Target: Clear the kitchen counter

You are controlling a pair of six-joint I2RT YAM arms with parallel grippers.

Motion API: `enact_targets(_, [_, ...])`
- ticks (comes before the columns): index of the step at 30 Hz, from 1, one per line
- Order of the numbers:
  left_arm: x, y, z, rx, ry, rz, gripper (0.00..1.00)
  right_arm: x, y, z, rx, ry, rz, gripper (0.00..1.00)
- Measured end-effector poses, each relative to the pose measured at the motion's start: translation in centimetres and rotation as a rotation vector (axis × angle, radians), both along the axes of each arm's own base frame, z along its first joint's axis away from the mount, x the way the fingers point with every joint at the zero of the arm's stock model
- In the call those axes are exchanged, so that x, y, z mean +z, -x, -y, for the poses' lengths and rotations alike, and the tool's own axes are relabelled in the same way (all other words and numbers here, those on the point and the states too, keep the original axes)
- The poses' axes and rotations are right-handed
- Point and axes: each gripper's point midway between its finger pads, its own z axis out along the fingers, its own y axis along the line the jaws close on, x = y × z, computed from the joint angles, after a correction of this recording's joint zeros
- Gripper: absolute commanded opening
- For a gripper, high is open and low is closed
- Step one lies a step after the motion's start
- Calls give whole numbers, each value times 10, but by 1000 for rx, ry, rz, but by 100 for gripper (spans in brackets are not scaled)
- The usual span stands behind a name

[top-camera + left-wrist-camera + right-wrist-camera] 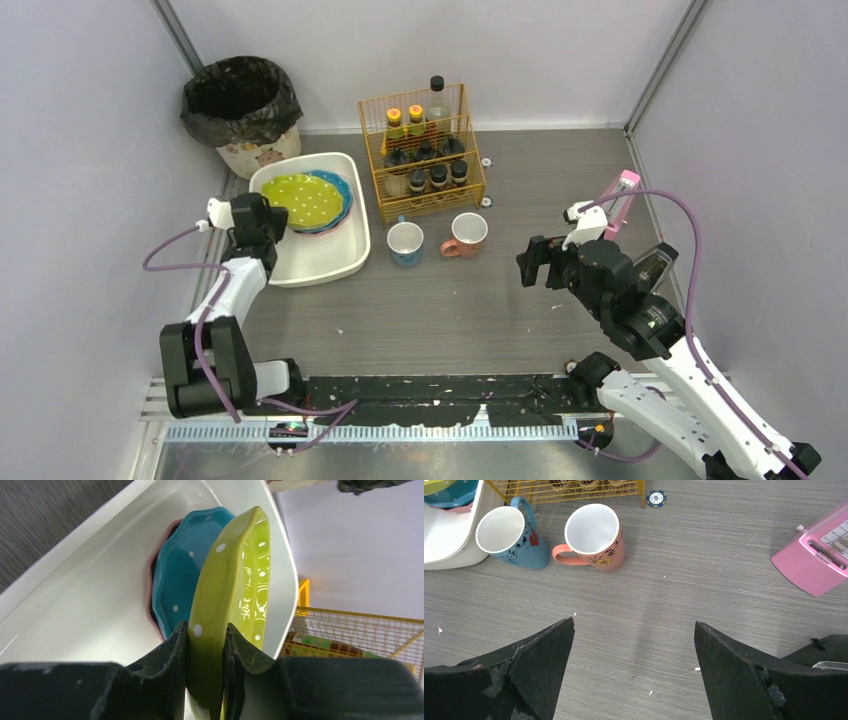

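Observation:
My left gripper (268,216) is shut on the rim of a lime-green dotted plate (235,590), also seen in the top view (301,198). It holds the plate over a teal plate (182,575) and a pink one in the white tub (318,258). My right gripper (634,625) is open and empty above the grey wood-grain kitchen counter (500,300); in the top view it (532,262) hovers right of the mugs. A blue mug (405,243) and a pink mug (466,234) stand on the counter; they also show in the right wrist view, blue (506,532) and pink (594,535).
A yellow wire rack (420,150) of bottles stands behind the mugs. A bin with a black bag (242,105) is at the back left. A pink device (816,555) lies at the right, (622,195) in the top view. Lilac walls close both sides.

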Motion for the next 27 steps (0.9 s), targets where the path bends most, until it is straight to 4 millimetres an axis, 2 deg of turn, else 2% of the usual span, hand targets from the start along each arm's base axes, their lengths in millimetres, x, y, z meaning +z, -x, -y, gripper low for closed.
enact_targets(7, [-40,-20,-2,10,33,-84,2,-2,1,0,-2,0,-7,95])
enact_targets(9, [-39,-30,-2,8,40,-79,11,-2,1,1,-3,1,-10,95])
enact_targets(14, [-41,-51,-2,-5,50,-76,43,-3,1,0,-4,-1,-12,95])
enact_targets(17, [-31,-60,0,-24,54,-60,59,-4,1,0,-6,0,-17,95])
enact_targets(20, [-17,-69,2,-54,43,-44,72,-7,-1,-1,-7,6,-28,95])
enact_targets(23, [-7,-75,5,-92,28,-49,81,-10,-2,-2,-8,13,-43,95])
enact_targets(27, [-10,-72,11,-154,0,-110,93,-16,-4,-4,-11,21,-64,95])
